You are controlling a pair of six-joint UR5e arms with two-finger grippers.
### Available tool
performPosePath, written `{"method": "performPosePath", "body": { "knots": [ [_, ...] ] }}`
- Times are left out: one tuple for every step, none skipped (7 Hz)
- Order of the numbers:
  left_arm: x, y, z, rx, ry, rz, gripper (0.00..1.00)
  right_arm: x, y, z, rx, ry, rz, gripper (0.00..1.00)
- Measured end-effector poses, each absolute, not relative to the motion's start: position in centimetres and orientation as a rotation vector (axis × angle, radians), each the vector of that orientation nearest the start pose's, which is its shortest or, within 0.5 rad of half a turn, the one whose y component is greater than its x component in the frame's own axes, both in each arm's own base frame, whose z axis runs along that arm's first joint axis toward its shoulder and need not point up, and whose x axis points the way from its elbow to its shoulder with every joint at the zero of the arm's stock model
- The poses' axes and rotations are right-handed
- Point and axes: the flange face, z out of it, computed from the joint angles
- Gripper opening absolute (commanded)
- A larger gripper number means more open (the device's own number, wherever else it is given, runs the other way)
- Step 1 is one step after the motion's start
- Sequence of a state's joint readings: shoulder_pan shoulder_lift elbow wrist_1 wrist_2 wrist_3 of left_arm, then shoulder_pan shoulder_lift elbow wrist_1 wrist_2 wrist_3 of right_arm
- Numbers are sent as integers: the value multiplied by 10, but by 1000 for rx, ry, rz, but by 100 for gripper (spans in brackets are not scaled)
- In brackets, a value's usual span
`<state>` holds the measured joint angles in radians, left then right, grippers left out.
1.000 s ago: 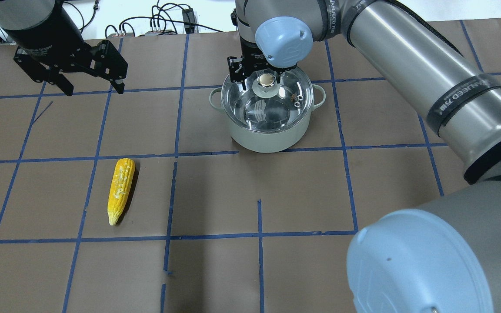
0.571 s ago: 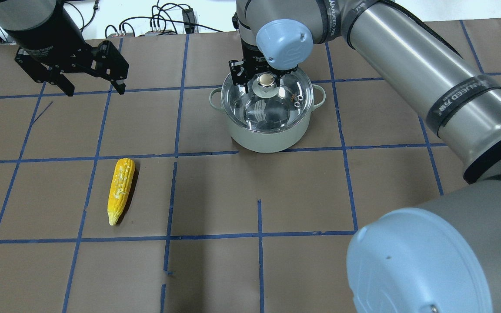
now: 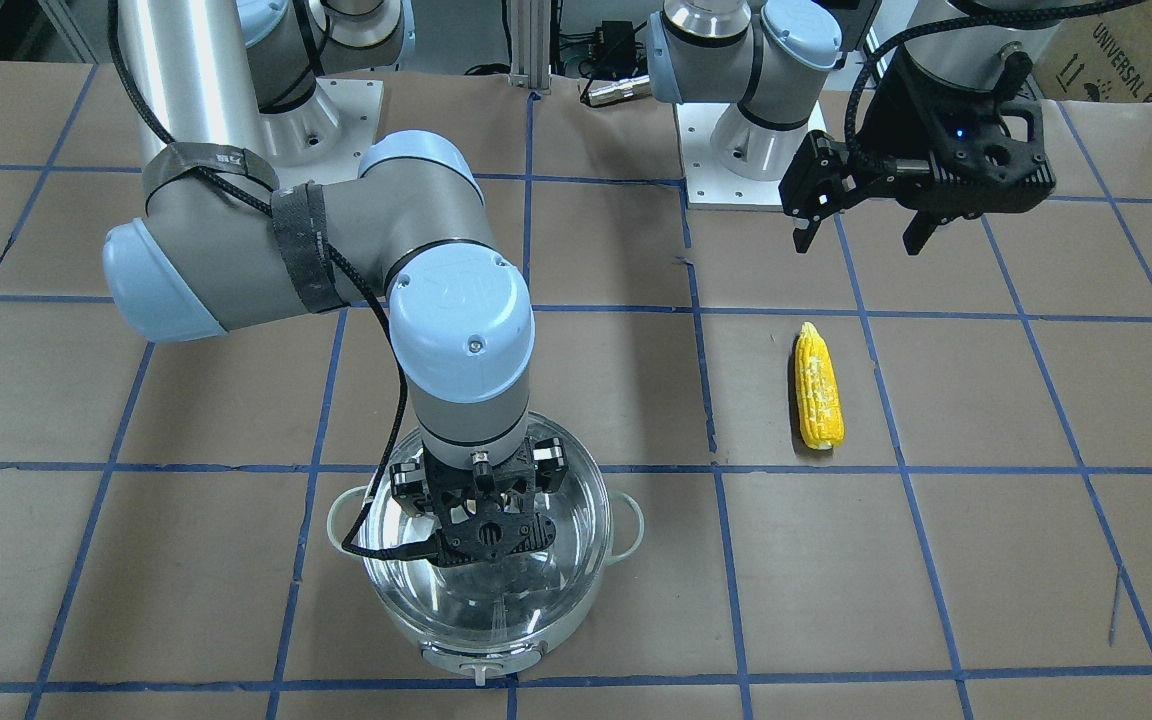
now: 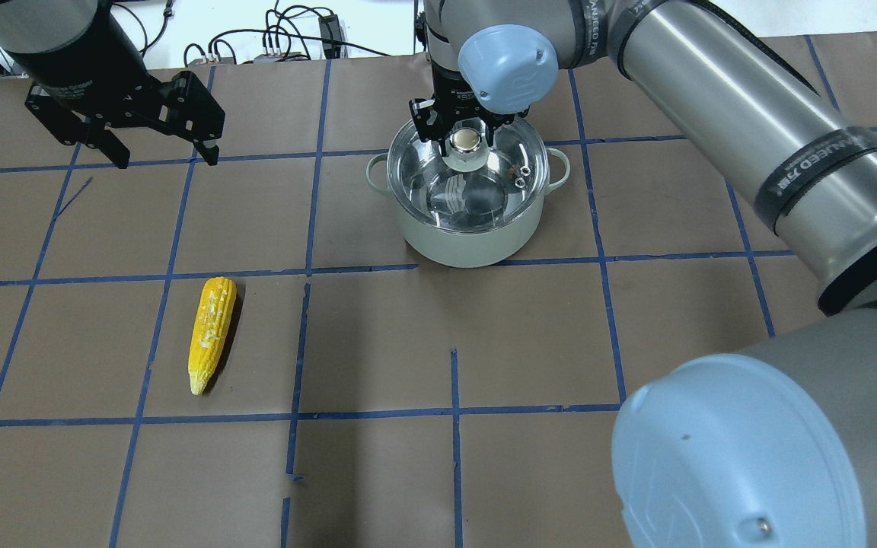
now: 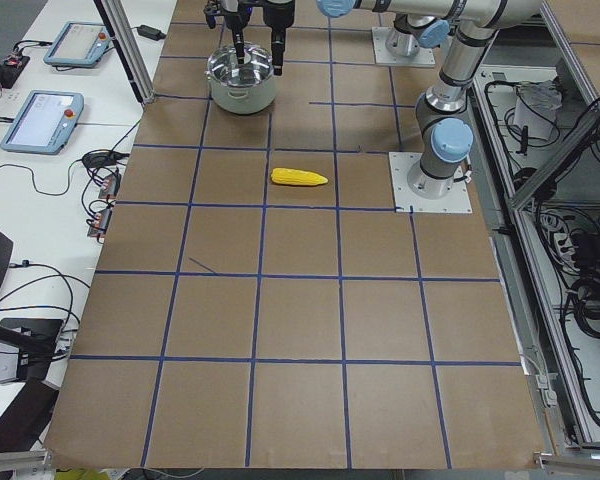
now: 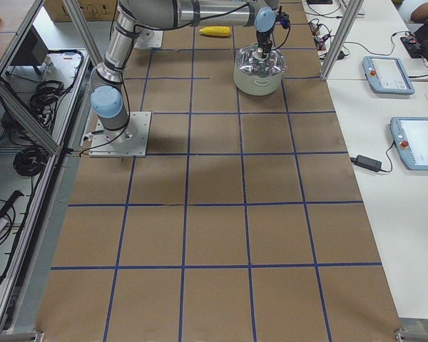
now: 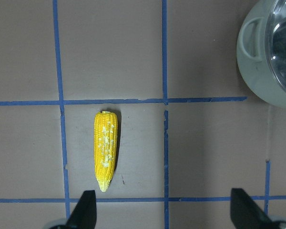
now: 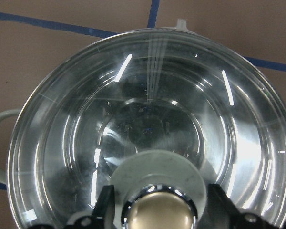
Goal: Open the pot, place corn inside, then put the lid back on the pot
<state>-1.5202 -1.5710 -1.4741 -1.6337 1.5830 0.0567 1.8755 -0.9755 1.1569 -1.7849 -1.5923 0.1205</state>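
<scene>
Just one pot [image 4: 469, 243], one lid [image 4: 476, 190] on it, one corn [image 4: 212, 332] apart.

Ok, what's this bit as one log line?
step: open pot | right end effector: open, around knob | lid: on pot | left end effector: open | corn: on table

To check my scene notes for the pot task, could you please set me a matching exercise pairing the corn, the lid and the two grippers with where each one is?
Things:
1. corn
2. lid
3. left gripper
4. right gripper

States:
A. fingers on either side of the knob
B. lying on the table, apart from the pot
C. open, in the air, holding nothing
D. resting on the pot

Pairs: 1-B; 2-D; 3-C; 4-A.
</scene>
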Motion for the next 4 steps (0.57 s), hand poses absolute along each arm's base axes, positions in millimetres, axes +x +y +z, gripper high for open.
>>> {"method": "performPosePath", "body": {
  "knots": [
    [-107,-499,529,9,3127,-52,100,341,-655,349,-294,3141,-61,64],
    [-107,-500,529,9,3127,-51,100,341,-656,349,-302,3140,-62,63],
    [-107,-500,529,9,3127,-50,100,342,-655,348,-308,3140,-61,60],
    [-107,-500,529,9,3127,-50,100,344,-654,347,-311,3139,-59,52]
  ]
}}
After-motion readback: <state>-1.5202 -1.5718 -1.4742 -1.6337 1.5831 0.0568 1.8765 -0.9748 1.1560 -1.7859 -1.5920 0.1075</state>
